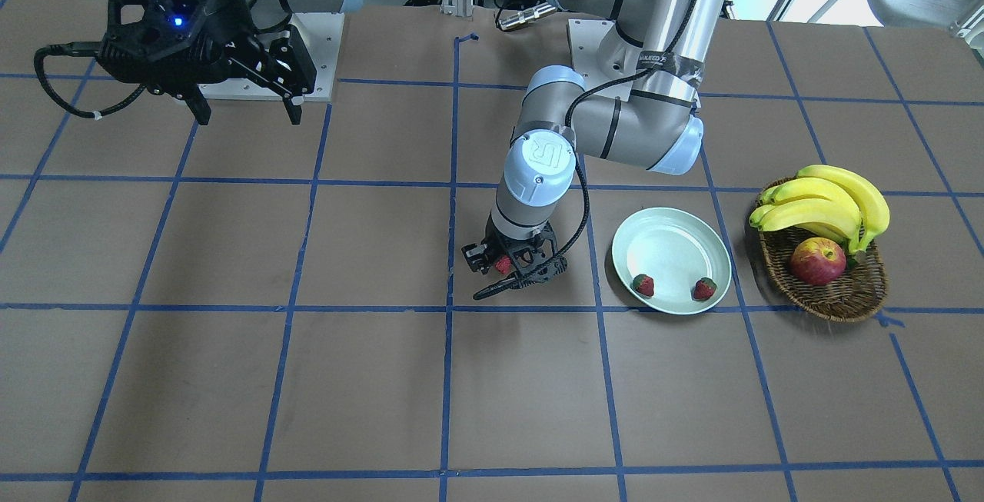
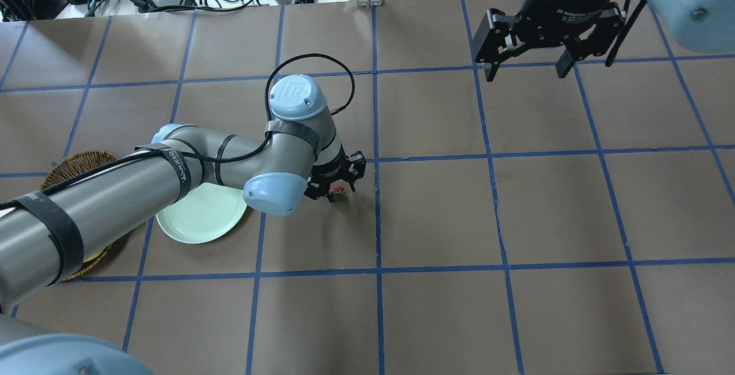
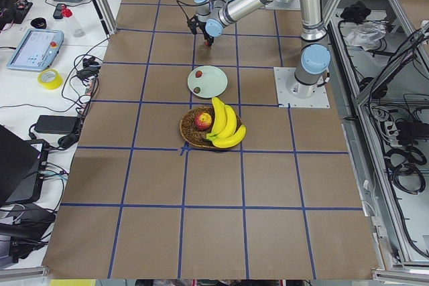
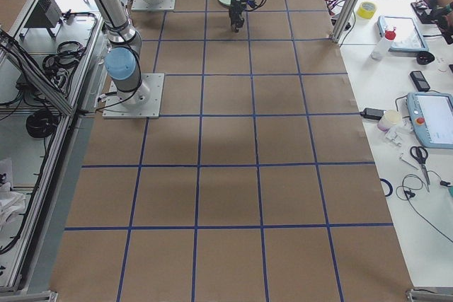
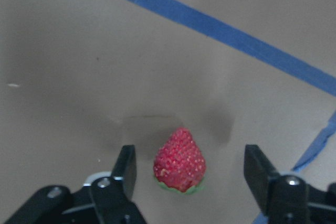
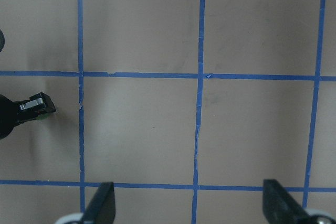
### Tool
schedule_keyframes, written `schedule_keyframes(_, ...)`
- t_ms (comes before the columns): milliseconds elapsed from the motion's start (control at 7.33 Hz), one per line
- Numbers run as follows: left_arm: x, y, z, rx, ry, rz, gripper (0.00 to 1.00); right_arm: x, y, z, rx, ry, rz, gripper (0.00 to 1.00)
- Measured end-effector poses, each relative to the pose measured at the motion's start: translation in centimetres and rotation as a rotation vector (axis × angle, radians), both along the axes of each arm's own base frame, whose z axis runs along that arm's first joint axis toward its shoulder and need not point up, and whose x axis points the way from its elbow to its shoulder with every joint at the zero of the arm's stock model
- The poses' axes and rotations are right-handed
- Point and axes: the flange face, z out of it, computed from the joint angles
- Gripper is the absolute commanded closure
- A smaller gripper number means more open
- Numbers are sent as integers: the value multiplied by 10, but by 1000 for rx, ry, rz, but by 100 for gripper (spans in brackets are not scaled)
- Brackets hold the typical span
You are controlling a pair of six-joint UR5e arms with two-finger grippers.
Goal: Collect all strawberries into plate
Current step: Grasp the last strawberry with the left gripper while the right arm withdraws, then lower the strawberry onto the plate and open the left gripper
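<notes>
One red strawberry (image 5: 179, 160) lies on the brown table between the fingers of my left gripper (image 5: 190, 157), which is open and lowered around it with gaps on both sides; it also shows in the front view (image 1: 503, 264) and overhead view (image 2: 339, 193). The mint-green plate (image 1: 670, 244) sits beside it and holds two strawberries (image 1: 643, 284) (image 1: 704, 288). In the overhead view the plate (image 2: 201, 220) is partly hidden under my left arm. My right gripper (image 2: 525, 73) is open and empty, raised far from the fruit.
A brown wicker basket (image 1: 842, 298) with bananas (image 1: 826, 202) and a red-yellow apple (image 1: 817, 261) stands just beyond the plate. Blue tape lines grid the brown table. The robot's base plates are at the table's back edge.
</notes>
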Motion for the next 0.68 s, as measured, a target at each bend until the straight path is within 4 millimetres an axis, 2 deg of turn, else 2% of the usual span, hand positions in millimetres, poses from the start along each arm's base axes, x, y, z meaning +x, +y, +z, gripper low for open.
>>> schedule_keyframes(273,2,-1,7,-14,6,-4,100,-4,-1,0,-4,37,36,0)
schedule_keyframes(409,12,-9,22,-44,12,-14,100,-4,-4,0,-18,45,34,0)
schedule_keyframes(545,36,-21,42,-78,15,-45,100,-5,-6,1,-37,47,32,0)
schedule_keyframes(682,70,-30,62,-99,13,-102,100,-4,-9,0,-56,47,30,0)
